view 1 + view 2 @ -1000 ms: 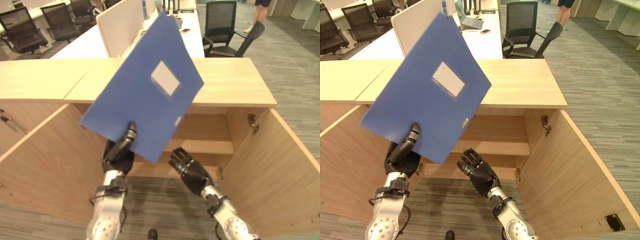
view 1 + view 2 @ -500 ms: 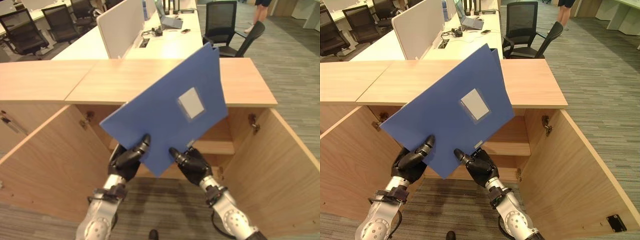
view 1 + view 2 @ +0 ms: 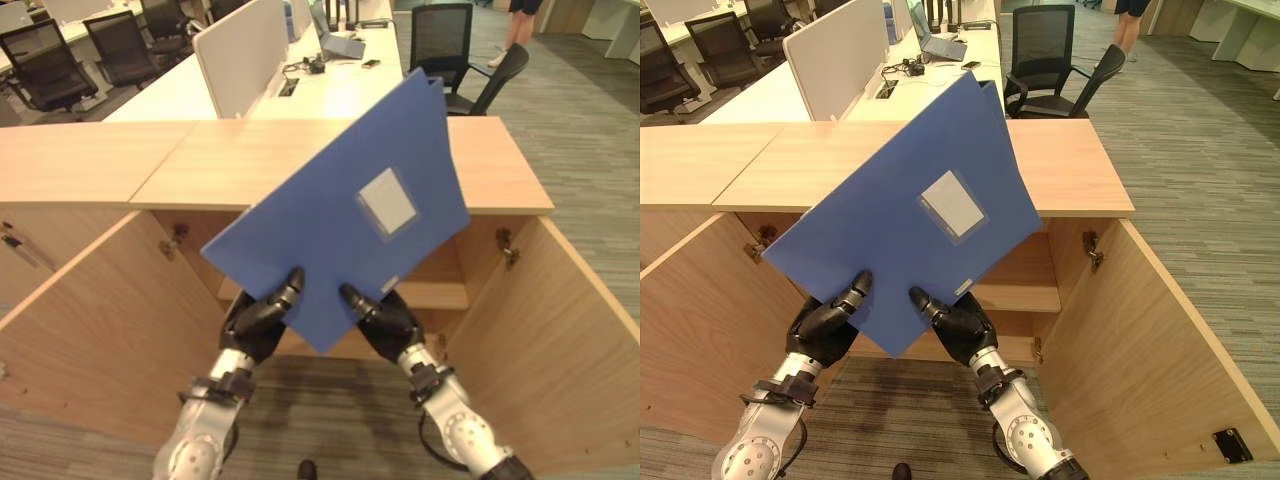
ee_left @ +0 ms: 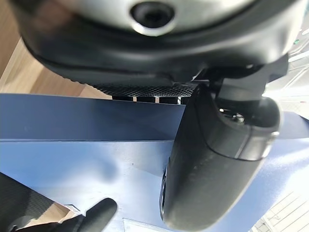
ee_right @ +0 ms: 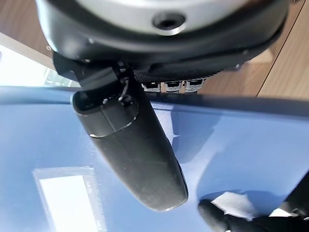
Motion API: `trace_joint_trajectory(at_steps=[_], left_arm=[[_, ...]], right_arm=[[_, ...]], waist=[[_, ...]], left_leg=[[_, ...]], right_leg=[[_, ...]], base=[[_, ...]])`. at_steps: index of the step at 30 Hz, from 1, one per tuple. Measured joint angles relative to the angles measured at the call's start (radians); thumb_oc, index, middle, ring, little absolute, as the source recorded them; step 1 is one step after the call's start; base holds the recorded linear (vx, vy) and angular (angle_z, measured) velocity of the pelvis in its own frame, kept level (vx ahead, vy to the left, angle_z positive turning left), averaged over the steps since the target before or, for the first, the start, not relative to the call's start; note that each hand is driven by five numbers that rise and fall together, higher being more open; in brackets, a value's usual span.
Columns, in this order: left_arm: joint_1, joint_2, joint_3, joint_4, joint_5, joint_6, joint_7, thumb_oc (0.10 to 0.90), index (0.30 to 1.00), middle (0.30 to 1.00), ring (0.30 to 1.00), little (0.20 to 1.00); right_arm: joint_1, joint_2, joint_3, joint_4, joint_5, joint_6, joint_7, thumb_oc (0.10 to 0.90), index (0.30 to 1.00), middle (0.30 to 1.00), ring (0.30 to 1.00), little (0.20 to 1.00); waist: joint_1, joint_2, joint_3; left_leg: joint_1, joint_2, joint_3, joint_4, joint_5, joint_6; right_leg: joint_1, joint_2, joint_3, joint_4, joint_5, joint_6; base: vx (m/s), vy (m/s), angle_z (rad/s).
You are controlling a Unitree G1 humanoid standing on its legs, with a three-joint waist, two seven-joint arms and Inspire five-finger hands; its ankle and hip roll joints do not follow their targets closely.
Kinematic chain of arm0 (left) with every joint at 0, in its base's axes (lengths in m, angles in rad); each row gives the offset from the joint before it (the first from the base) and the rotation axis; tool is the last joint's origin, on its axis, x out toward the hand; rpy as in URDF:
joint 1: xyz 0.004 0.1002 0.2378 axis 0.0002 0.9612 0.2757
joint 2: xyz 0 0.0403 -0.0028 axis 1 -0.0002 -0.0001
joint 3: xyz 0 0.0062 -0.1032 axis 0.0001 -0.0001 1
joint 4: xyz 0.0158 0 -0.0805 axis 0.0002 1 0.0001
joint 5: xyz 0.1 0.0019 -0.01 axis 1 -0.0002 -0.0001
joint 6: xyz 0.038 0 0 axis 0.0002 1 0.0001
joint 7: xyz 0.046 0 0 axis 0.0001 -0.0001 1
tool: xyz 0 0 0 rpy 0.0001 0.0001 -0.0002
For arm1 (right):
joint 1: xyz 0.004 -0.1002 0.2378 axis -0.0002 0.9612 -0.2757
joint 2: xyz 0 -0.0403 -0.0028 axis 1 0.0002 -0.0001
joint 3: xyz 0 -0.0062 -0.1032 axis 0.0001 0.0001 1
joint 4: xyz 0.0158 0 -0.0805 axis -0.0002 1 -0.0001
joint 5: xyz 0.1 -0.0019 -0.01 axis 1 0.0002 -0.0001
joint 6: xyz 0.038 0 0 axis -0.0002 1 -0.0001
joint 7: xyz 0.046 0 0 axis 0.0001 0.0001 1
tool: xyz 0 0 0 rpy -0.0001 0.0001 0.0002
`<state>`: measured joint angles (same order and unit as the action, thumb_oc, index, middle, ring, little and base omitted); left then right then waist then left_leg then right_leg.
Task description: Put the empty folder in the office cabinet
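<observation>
Since a second ago my right hand (image 3: 952,322) has joined my left hand (image 3: 826,325), still open, at the blue folder (image 3: 910,215) the left is pinching before the open cabinet (image 3: 1160,330).

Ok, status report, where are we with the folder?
Left hand pinching the blue folder at its lower edge, right hand there but still open. Folder held tilted in front of the open cabinet, not yet inside. Nothing blocking the shelf.

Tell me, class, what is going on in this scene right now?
The robot holds a blue folder up in front of an open wooden cabinet. Its left hand pinches the folder near the lower corner and its right hand is there but still open, thumbs on the front face. The folder is tilted, with its label pocket facing the camera, and is not yet inside. Both cabinet doors stand open, with a shelf visible behind.
</observation>
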<state>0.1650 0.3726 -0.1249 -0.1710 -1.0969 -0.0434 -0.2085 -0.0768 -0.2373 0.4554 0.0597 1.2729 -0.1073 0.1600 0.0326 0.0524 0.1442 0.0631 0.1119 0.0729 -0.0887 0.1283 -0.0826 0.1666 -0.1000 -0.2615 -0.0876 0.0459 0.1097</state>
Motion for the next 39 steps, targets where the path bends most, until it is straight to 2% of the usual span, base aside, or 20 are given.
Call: trace_joint_trajectory(at_steps=[19, 25, 26, 27, 29, 39], left_arm=[[-0.006, -0.008, -0.007, 0.044, 0.0, 0.016, -0.022, 0.4, 0.3, 0.3, 0.3, 0.3], [-0.008, -0.007, -0.006, 0.048, 0.0, 0.022, -0.031, 0.4, 0.3, 0.3, 0.3, 0.3], [-0.008, -0.007, -0.006, 0.051, 0.0, 0.022, -0.036, 0.4, 0.3, 0.3, 0.3, 0.3], [-0.008, -0.007, -0.006, 0.052, 0.0, 0.023, -0.037, 0.4, 0.3, 0.3, 0.3, 0.3], [-0.008, -0.007, -0.006, 0.054, 0.001, 0.023, -0.038, 0.4, 0.3, 0.3, 0.3, 0.3], [-0.02, -0.007, 0.012, 0.084, 0.001, 0.024, -0.038, 0.4, 0.3, 0.3, 0.3, 0.3]], right_arm=[[-0.02, 0.01, -0.039, 0.0, 0.027, -0.044, -0.038, 0.8, 0.9, 0.9, 0.9, 0.9], [-0.023, 0.017, -0.051, 0.0, 0.027, -0.076, -0.039, 0.8, 0.9, 0.9, 0.9, 0.9], [-0.023, 0.017, -0.053, 0.0, 0.027, -0.078, -0.039, 0.696, 0.745, 0.745, 0.745, 0.745], [-0.023, 0.018, -0.056, 0.0, 0.027, -0.078, -0.039, 0.552, 0.528, 0.528, 0.528, 0.528], [-0.023, 0.018, -0.06, 0.0, 0.027, -0.08, -0.039, 0.4, 0.3, 0.3, 0.3, 0.3], [-0.023, 0.018, -0.062, -0.015, 0.027, -0.077, -0.037, 0.4, 0.3, 0.3, 0.3, 0.3]], waist=[[0.001, 0.004, -0.003], [0.0, 0.005, -0.003], [0.001, 0.005, -0.003], [0.001, 0.005, -0.003], [0.0, 0.005, -0.003], [0.001, 0.005, -0.003]], left_leg=[[0.001, 0.0, -0.003, 0.0, 0.001, 0.001], [0.002, 0.0, -0.003, 0.0, 0.001, 0.001], [0.001, 0.0, -0.003, 0.0, 0.001, 0.001], [0.001, 0.0, -0.004, 0.0, 0.001, 0.001], [0.001, 0.0, -0.004, 0.0, 0.001, 0.001], [0.001, 0.0, -0.005, 0.0, 0.001, 0.001]], right_leg=[[0.002, 0.0, 0.0, 0.0, 0.005, -0.008], [0.002, 0.0, 0.0, 0.0, 0.005, -0.008], [0.002, 0.0, 0.0, 0.0, 0.005, -0.008], [0.002, 0.0, 0.0, 0.0, 0.005, -0.008], [0.002, 0.0, 0.0, 0.0, 0.005, -0.008], [0.002, 0.0, 0.0, 0.0, 0.005, -0.008]], base=[[0.0, 0.0, 0.0], [0.0, 0.0, 0.0], [0.0, 0.0, 0.0], [0.0, 0.0, 0.0], [0.0, 0.0, 0.0], [0.0, 0.0, 0.0]])
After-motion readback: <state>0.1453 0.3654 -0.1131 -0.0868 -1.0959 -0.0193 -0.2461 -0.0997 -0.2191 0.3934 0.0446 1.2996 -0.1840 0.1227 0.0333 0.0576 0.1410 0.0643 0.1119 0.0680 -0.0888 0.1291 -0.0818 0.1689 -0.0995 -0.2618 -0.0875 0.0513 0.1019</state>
